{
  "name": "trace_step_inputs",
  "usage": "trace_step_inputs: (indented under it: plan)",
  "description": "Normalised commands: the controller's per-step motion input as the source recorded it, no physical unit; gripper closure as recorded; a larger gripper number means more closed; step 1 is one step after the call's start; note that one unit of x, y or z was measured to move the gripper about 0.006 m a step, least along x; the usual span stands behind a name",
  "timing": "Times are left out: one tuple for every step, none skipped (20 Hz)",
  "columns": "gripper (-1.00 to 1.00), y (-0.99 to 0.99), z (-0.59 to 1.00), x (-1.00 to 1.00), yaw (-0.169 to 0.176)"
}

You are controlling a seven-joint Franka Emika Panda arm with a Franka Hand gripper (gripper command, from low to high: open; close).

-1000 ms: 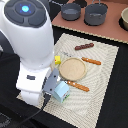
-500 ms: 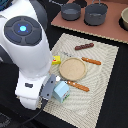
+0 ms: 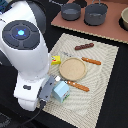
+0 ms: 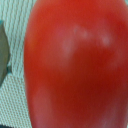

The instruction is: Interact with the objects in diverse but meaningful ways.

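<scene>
A: You've got the arm filling the exterior view's left, white body bulking over the near corner of the mat.

B: And the gripper?

A: At the arm's lower end in that view, just beside the pale blue carton. You can't tell from either picture whether the fingers are open, closed or on anything. The wrist view is nearly all tomato, red and glossy, very close to the lens, with the woven mat showing pale beside it.

B: Where's the tomato in the exterior view?

A: You can't see it there; the arm covers that spot. Take the plate as the clock centre. The block, yellow, sits at about 9 o'clock, just beside the rim. The carton, pale blue, is at roughly 7 o'clock, near the plate and right against the arm's grey wrist part.

B: The stick?

A: Dark brown stick at 1 o'clock, lying apart from the plate near the mat's far edge. An orange-handled utensil lies at 2 o'clock, another at 5 o'clock, both close to the rim.

B: Beyond the mat?

A: Two grey pots on a brown board at 12 o'clock, well apart from the plate.
</scene>
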Motion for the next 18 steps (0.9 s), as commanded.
trace_step_inputs:
  plan:
    - [-1.00,0.00,1.00,-0.41,0.000]
    - [-1.00,0.00,1.00,-0.40,0.000]
    - [-1.00,0.03,1.00,-0.39,0.000]
    - [-1.00,0.08,1.00,-0.39,0.000]
    - [-1.00,0.14,1.00,-0.38,0.002]
    - [-1.00,0.24,1.00,-0.33,0.014]
    - [-1.00,0.33,1.00,-0.29,0.027]
    - [-1.00,0.39,1.00,-0.25,0.029]
    - [-1.00,0.52,0.87,-0.22,0.040]
    - [-1.00,0.61,0.77,-0.11,0.056]
    - [-1.00,0.69,0.57,-0.05,0.076]
    - [-1.00,0.67,0.46,-0.03,0.084]
    - [-1.00,0.69,0.43,-0.01,0.087]
    - [-1.00,0.79,0.42,0.00,0.086]
    - [-1.00,0.85,0.35,0.00,0.085]
    - [-1.00,0.86,0.34,0.00,0.080]
    - [-1.00,0.87,0.34,0.00,0.079]
    - [-1.00,0.88,0.33,0.01,0.077]
